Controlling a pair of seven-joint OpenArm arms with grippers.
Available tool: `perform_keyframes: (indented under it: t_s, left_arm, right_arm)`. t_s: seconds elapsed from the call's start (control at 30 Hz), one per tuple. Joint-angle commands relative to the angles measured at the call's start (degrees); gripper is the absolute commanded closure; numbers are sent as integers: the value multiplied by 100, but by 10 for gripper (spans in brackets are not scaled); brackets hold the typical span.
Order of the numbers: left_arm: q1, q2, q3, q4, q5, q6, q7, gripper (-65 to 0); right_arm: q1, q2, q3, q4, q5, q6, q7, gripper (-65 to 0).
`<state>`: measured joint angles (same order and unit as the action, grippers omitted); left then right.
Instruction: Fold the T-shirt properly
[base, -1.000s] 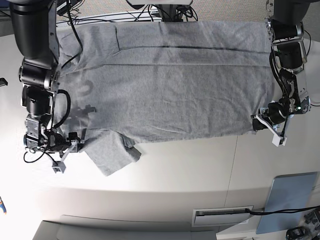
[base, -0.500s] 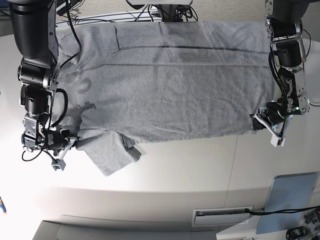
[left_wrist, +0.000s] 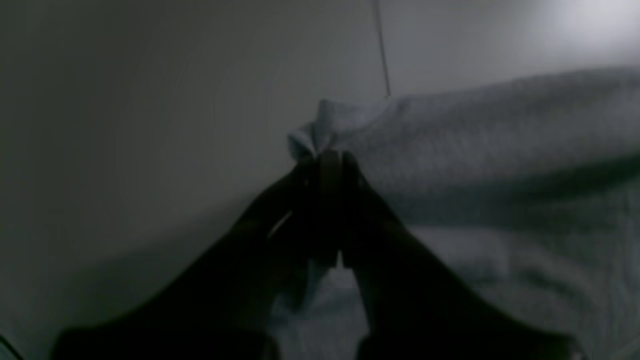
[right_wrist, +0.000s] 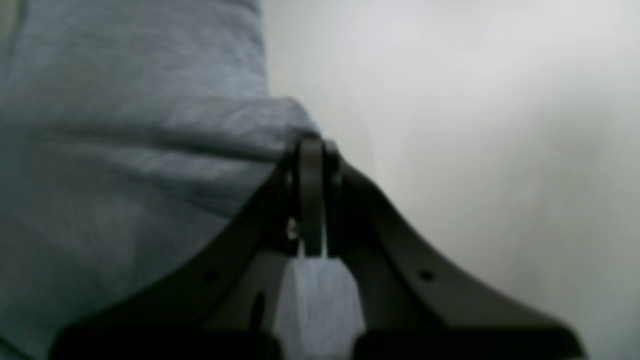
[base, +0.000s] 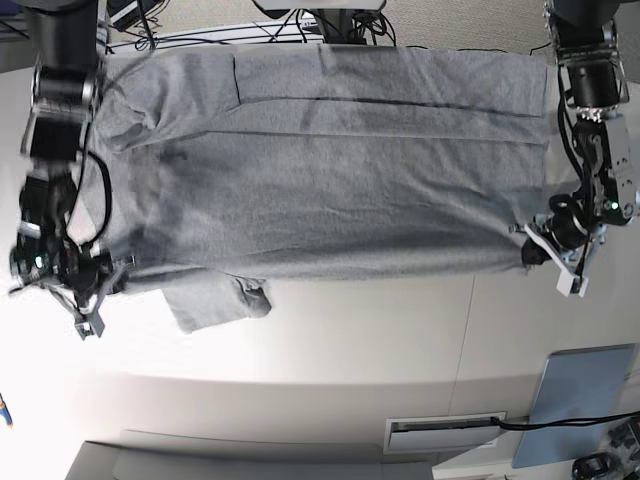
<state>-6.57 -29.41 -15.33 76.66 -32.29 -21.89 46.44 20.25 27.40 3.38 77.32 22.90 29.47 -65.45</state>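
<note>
Heather-grey short-sleeved cotton T-shirt (base: 340, 165) lies spread across the white counter (base: 380, 340), plain side up, one sleeve crumpled below its near edge. The left pincer (left_wrist: 325, 165) is pressed together on one bunched near corner; the right pincer (right_wrist: 311, 150) pinches the other near corner, cloth showing between its black fingers (right_wrist: 280, 200).

1. We see two black arms, each built of stacked cylindrical segments.
2. Loose black cables loop beside the right arm's (base: 55, 110) lower joints.
3. The left gripper (base: 553, 255) has black fingers under a dark wrist.
4. In the right wrist view, the right gripper (right_wrist: 311, 150) shows black curved fingers with small round holes.
</note>
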Motion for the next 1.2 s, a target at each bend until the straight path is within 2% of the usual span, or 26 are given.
perform_keyframes:
  t_s: [0.0, 0.17, 0.37, 0.63, 0.83, 1.17]
  left_arm:
    - [11, -162, -50, 142, -144, 20, -50, 0]
    - [621, -188, -424, 535, -564, -240, 129, 0]
    - [1432, -190, -990, 1016, -811, -529, 223, 0]
    - [2140, -190, -1036, 1202, -804, -671, 227, 0]
    - [2356, -190, -1036, 1204, -804, -671, 398, 0]
    - [2402, -190, -1036, 1202, -802, -671, 503, 0]
  right_arm:
    - [-44, 195, 48, 442, 57, -114, 31, 0]
    - [-1145, 481, 96, 1930, 52, -514, -247, 0]
    - [-2400, 481, 706, 2927, -39, -549, -378, 0]
    - [-3958, 450, 1591, 3971, 2, -555, -468, 0]
    - [-4614, 450, 1698, 4172, 0, -555, -466, 0]
    - [-5202, 448, 1698, 4172, -26, -640, -501, 0]
